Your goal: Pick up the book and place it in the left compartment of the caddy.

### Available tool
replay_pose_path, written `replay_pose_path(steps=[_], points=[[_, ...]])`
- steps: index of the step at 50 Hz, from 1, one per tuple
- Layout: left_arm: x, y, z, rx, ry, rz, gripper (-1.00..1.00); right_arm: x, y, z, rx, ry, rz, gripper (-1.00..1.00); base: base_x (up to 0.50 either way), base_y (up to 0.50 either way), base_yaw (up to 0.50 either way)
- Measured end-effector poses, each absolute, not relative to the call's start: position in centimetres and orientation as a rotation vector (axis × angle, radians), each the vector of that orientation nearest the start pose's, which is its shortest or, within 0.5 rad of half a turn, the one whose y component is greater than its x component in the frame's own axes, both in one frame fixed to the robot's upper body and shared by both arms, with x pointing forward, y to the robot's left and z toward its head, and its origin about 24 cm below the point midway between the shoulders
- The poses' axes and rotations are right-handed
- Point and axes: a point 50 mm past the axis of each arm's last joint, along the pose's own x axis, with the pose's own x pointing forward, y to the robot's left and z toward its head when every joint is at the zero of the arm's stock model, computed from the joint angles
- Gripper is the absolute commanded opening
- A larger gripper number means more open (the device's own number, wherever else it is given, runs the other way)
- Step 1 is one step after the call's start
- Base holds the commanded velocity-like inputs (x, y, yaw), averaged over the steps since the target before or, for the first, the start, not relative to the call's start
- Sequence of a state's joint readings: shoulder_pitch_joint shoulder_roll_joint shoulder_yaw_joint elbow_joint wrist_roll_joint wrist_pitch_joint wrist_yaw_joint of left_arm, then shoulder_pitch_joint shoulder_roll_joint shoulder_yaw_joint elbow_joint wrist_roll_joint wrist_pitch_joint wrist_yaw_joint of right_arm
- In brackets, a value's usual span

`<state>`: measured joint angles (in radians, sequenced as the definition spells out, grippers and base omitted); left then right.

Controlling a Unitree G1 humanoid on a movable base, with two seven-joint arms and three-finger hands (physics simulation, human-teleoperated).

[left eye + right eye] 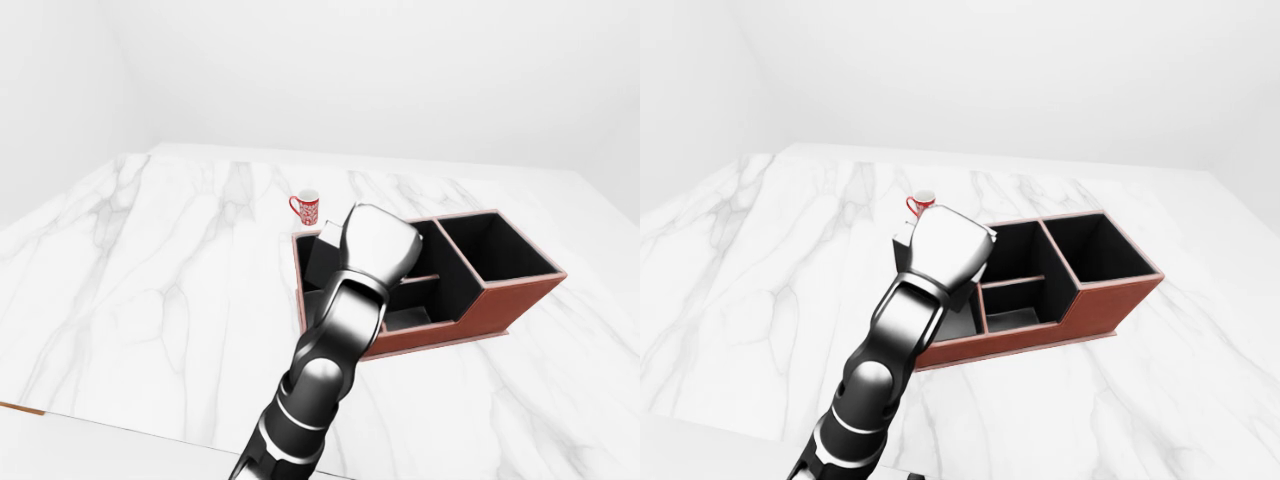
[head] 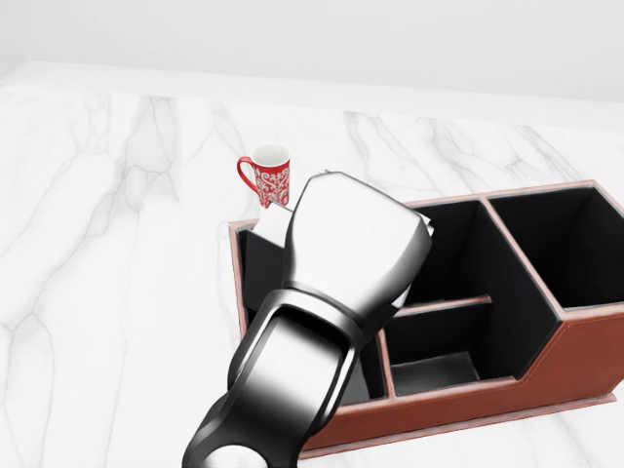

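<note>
A white marble table [image 1: 150, 260] bears a caddy [image 1: 520, 295] and mug [image 1: 306, 208].

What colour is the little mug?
The mug is red with a white pattern and white inside, clearest in the head view.

bright, even, sharp renders; soft shadows
</note>
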<state>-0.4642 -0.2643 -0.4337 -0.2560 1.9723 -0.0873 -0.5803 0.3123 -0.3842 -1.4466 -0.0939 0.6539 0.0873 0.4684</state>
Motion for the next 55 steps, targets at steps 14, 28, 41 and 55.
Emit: replay_pose_path(steps=[14, 28, 41, 55], points=[[25.8, -1.9, 19.7, 1.836, -0.545, -0.161, -1.0, 0.5, -43.2, 16.5, -0.108, -0.423, -0.825, 1.0, 0.0, 0.0, 0.0], [26.6, -2.3, 18.5, 1.839, -0.551, -0.181, -1.0, 0.5, -43.2, 16.6, -0.109, -0.424, -0.827, 1.0, 0.0, 0.0, 0.0], [26.9, -2.6, 18.1, 1.836, -0.561, -0.19, -1.0, 0.5, -43.3, 16.6, -0.108, -0.425, -0.828, 1.0, 0.0, 0.0, 0.0], [27.4, -2.6, 17.1, 1.847, -0.556, -0.209, -1.0, 0.5, -43.3, 16.5, -0.106, -0.423, -0.829, 1.0, 0.0, 0.0, 0.0]])
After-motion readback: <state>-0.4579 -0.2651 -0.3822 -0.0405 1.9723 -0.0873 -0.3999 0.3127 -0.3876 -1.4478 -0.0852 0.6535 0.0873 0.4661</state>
